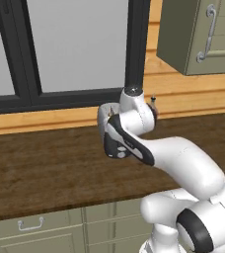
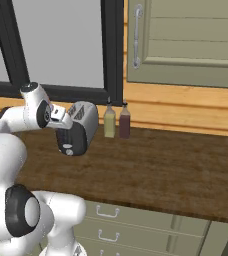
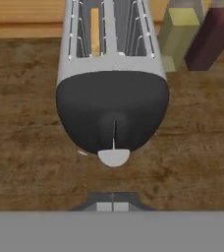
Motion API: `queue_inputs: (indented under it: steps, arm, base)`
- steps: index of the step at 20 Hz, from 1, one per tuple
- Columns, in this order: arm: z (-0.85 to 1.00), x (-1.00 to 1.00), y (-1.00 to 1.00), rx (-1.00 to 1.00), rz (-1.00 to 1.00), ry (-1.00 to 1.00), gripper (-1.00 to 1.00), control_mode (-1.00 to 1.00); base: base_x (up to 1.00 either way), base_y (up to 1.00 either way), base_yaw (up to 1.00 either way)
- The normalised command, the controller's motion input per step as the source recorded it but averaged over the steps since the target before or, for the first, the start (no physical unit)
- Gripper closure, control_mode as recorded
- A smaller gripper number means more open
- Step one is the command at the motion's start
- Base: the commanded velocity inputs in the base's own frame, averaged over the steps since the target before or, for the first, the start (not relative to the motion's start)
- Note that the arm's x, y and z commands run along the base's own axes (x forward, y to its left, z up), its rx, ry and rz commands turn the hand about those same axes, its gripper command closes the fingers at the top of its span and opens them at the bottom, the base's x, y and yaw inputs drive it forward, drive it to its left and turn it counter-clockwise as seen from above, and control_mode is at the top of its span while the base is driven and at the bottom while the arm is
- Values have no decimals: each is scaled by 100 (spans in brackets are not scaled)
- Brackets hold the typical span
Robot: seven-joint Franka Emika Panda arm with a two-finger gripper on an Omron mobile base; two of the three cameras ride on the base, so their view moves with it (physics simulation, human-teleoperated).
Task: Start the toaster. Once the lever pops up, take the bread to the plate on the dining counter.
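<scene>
Two base cameras and the hand camera give me this. From the left base view, my arm (image 1: 149, 148) folds across the centre of the frame over the dark wood worktop (image 1: 45, 168), blocking what lies behind it. From the right base view, the toaster (image 2: 83, 122) sits left of centre on that worktop, just beside my wrist, with two bottles, a yellow-green one (image 2: 109, 121) and a dark red one (image 2: 124, 121), to its right. In the hand view, the gripper (image 3: 113, 206) sits at the bottom, pinched fully together and holding nothing, just short of the toaster's black end face with its pale knob (image 3: 113, 156); the bread (image 3: 95, 30) stands in the left slot at the top.
</scene>
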Motion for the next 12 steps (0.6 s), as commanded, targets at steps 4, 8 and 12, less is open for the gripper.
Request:
queue_inputs:
  steps: [4,8,12]
  arm:
    - [60,-3,-5,-8,8,-35,100,-100]
    - [64,17,-8,-4,1,-27,100,-100]
    - [46,24,0,-2,3,-16,-100,-100]
  base:
    - [0,0,0]
    - [0,0,0]
    - [0,0,0]
